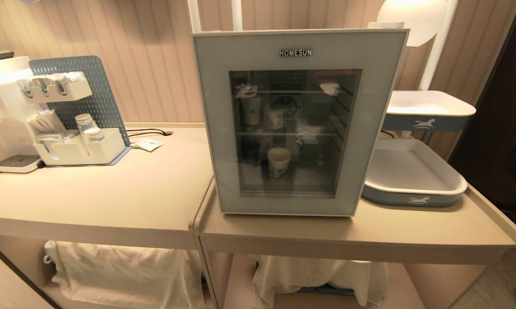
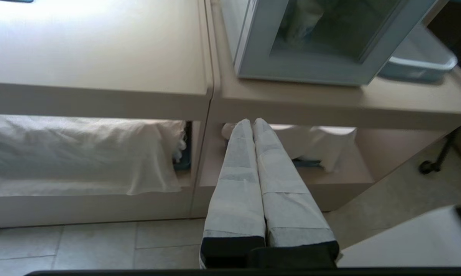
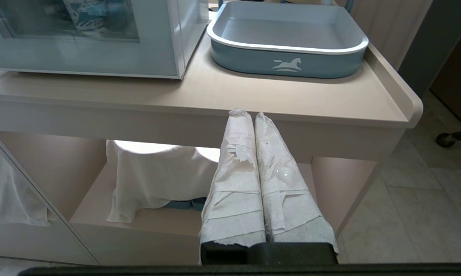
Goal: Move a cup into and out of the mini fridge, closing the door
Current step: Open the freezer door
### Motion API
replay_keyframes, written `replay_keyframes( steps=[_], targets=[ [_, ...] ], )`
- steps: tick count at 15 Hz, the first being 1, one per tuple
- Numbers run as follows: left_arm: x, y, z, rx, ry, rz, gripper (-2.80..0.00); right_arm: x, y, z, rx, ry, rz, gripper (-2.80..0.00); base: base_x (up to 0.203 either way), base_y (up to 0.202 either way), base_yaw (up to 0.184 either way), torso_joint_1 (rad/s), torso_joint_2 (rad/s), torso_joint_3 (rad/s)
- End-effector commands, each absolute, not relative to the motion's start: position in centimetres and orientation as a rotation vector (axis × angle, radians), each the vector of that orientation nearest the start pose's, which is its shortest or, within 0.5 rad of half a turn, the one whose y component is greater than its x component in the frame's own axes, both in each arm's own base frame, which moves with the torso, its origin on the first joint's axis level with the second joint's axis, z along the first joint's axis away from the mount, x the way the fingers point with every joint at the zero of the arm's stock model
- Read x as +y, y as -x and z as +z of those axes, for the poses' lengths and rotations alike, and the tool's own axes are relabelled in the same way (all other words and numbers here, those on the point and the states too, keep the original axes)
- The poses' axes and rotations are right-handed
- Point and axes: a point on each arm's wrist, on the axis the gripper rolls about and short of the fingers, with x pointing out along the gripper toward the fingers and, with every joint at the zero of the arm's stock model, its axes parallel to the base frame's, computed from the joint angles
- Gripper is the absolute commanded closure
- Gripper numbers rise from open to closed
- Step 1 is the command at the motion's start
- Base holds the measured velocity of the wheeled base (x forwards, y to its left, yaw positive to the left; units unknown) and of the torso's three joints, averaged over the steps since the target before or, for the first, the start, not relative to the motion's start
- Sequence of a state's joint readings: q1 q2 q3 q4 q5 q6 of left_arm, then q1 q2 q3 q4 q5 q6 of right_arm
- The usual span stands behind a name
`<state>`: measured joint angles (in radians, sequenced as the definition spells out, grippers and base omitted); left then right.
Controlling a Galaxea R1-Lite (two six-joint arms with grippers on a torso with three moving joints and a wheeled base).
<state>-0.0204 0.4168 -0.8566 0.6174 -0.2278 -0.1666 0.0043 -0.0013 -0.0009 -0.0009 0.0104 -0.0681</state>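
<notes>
The white mini fridge (image 1: 298, 40) stands on the beige counter (image 1: 369, 231), its door (image 1: 215, 128) closed, with a pale frame and dark glass under "HOMESUN" lettering. Through the glass a white paper cup (image 1: 279, 165) with a blue print stands on the lower level; two more cup-like things sit on the middle shelf. Neither arm shows in the head view. My left gripper (image 2: 252, 122) is shut and empty, below and in front of the counter edge, under the fridge's front left corner (image 2: 241, 73). My right gripper (image 3: 247, 114) is shut and empty just below the counter edge, right of the fridge (image 3: 100, 57).
A blue-grey tray (image 1: 412, 189) with a horse logo lies right of the fridge, and a second tray (image 1: 429, 113) sits above it. At the left stand a white dispenser (image 1: 0, 111) and an organiser (image 1: 77, 150) with stacked cups. White cloths (image 1: 125, 270) hang in the shelves below.
</notes>
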Motion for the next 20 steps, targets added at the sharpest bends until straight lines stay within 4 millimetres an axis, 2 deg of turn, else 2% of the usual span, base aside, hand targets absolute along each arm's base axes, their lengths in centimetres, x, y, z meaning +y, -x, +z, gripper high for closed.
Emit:
replay_keyframes(
  steps=[1, 3, 6, 8, 11, 13, 15, 20],
  targets=[
    [-0.5, -0.2, 28.4, 0.316, 0.224, -0.228, 0.00, 0.0, 2.3, 7.6, -0.003, 0.069, 0.015, 0.00, 0.000, 0.000, 0.000, 0.000, 0.00, 0.000],
    [-0.6, -3.5, 31.0, 0.351, 0.252, -0.209, 0.00, 0.0, 2.3, 7.6, -0.002, 0.069, 0.015, 0.00, 0.000, 0.000, 0.000, 0.000, 0.00, 0.000],
    [-0.4, -8.6, 33.5, 0.374, 0.255, -0.108, 0.00, 0.0, 2.3, 7.6, -0.004, 0.069, 0.015, 0.00, 0.000, 0.000, 0.000, 0.000, 0.00, 0.000],
    [-0.3, -12.4, 34.5, 0.287, 0.269, -0.119, 0.00, 0.0, 2.3, 7.6, -0.002, 0.069, 0.015, 0.00, 0.000, 0.000, 0.000, 0.000, 0.00, 0.000],
    [0.2, -17.1, 33.7, 0.307, 0.362, -0.192, 0.00, 0.0, 2.3, 7.6, -0.002, 0.069, 0.015, 0.00, 0.000, 0.000, 0.000, 0.000, 0.00, 0.000],
    [0.0, -18.6, 33.4, 0.359, 0.463, -0.337, 0.00, 0.0, 2.3, 7.6, -0.005, 0.069, 0.015, 0.00, 0.000, 0.000, 0.000, 0.000, 0.00, 0.000],
    [0.4, -20.0, 32.2, 0.425, 0.544, -0.428, 0.00, 0.0, 2.3, 7.6, -0.003, 0.069, 0.015, 0.00, 0.000, 0.000, 0.000, 0.000, 0.00, 0.000],
    [0.9, -23.8, 30.1, 0.458, 0.520, -0.508, 0.00, 0.0, 2.3, 7.6, -0.004, 0.069, 0.015, 0.00, 0.000, 0.000, 0.000, 0.000, 0.00, 0.000]
  ],
)
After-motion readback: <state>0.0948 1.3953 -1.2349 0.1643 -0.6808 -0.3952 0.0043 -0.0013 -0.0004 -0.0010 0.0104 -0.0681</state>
